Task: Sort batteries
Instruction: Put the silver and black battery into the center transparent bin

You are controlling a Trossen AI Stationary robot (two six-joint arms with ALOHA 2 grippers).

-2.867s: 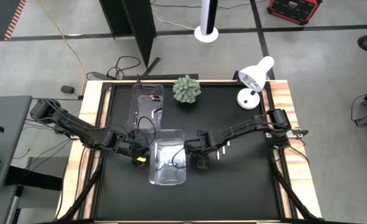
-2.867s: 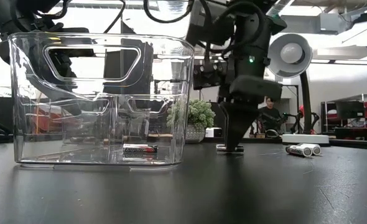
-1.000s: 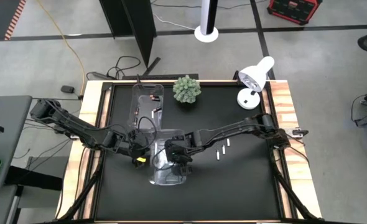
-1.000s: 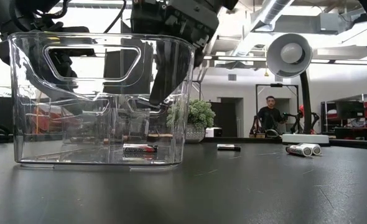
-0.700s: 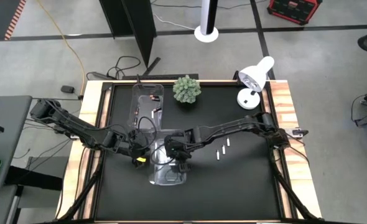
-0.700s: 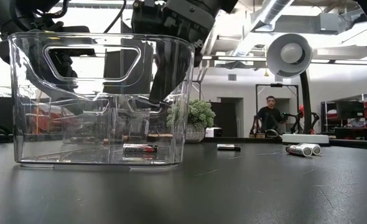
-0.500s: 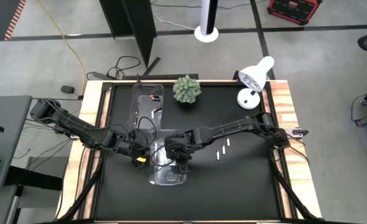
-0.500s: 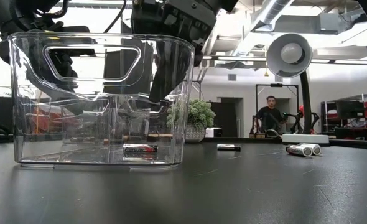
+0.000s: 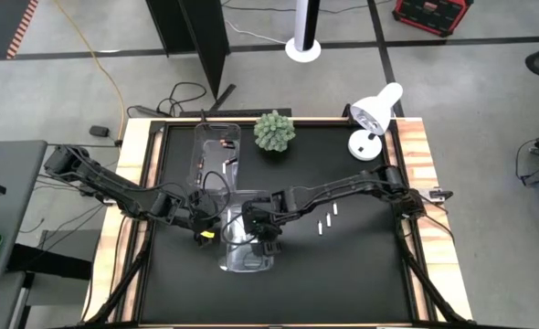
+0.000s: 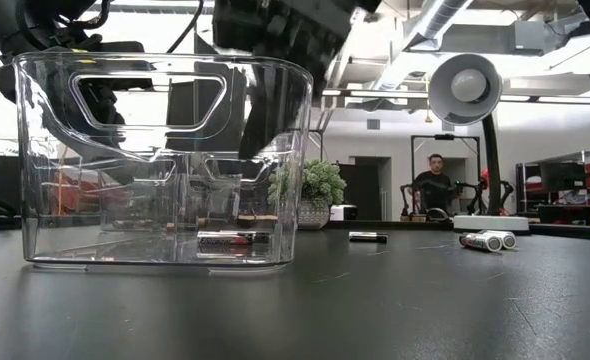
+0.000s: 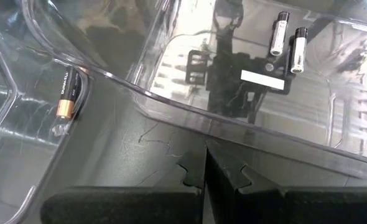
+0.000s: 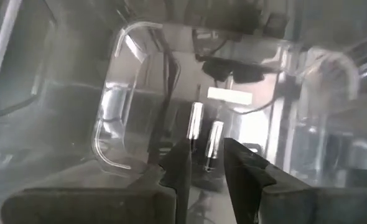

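My right fingers [image 12: 207, 163] stand a little apart with nothing between them, hanging over the clear rectangular plastic bin [image 9: 248, 230] at the middle of the high view. Through the gap, two slim white-and-silver batteries [image 12: 203, 138] lie side by side on the bin floor in the centre of the right wrist picture. In the low view a dark battery with a printed label [image 10: 230, 240] rests on the bin floor, lower left of centre.

My left fingers [image 11: 206, 163] are pressed together, holding nothing, just beside the bin's outer wall at left of centre in the high view. Past them, a black battery with a copper-orange end [image 11: 68, 94] lies in a second clear bin [image 9: 214, 153], at the left edge of that wrist picture.

Out on the black worktop [image 9: 343, 274], three small white batteries [image 9: 325, 219] lie right of centre in the high view. In the low view, a dark one [image 10: 367, 237] lies near mid-frame.

I judge these cells light, rigid and smooth-skinned, so they will roll at a nudge and may squirt from a poor pinch. I would close across the middle of the barrel, fingers square to its long axis, never on the rounded ends.
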